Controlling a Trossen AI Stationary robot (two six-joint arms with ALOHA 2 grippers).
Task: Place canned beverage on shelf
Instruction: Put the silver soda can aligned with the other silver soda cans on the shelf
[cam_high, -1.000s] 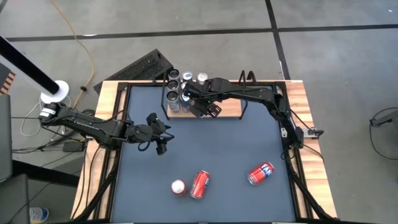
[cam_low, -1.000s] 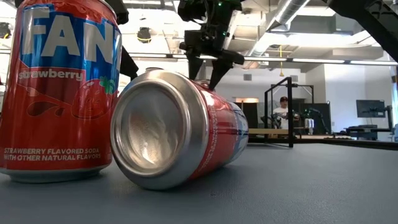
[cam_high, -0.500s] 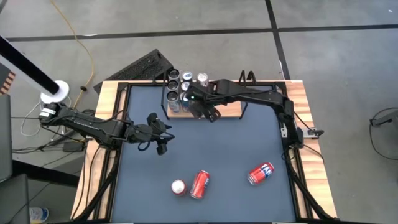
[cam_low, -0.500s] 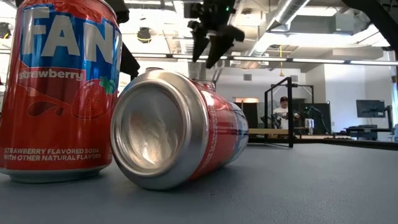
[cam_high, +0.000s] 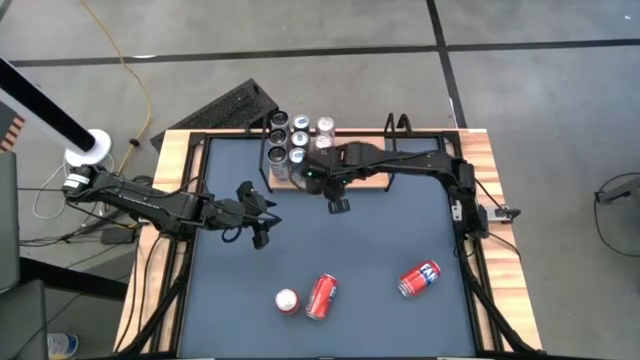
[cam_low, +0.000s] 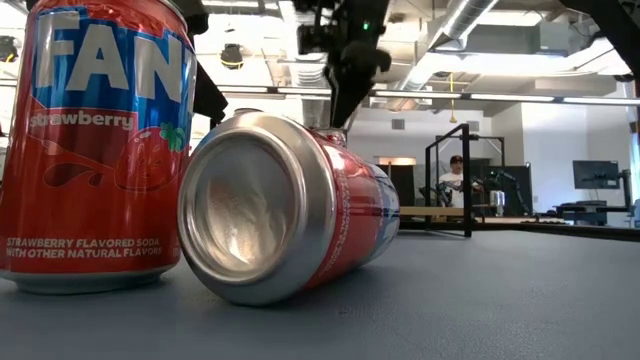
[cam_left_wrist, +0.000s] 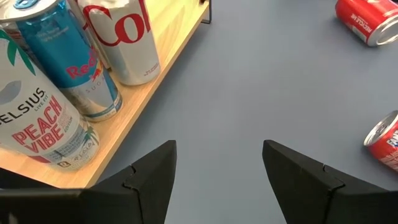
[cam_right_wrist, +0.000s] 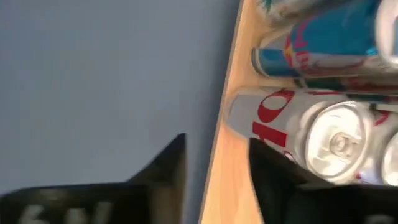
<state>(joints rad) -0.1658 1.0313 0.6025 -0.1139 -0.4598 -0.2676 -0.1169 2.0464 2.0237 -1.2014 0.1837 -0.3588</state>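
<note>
High view looks straight down; low view sits at tabletop level; both wrist views share the shelf (cam_left_wrist: 155, 74).

— Shelf?
— Small light-wood board (cam_high: 365, 178), thin black rods at both ends, just behind the right gripper (cam_high: 338, 205). At least eight upright cans (cam_high: 298, 140) packed close at one end.
— Other cans?
— Three, well away from that gripper. Red upright can (cam_high: 287, 299). Red can on its side (cam_high: 321, 296) just beside it. Third red can (cam_high: 419, 279) lying apart.
</note>
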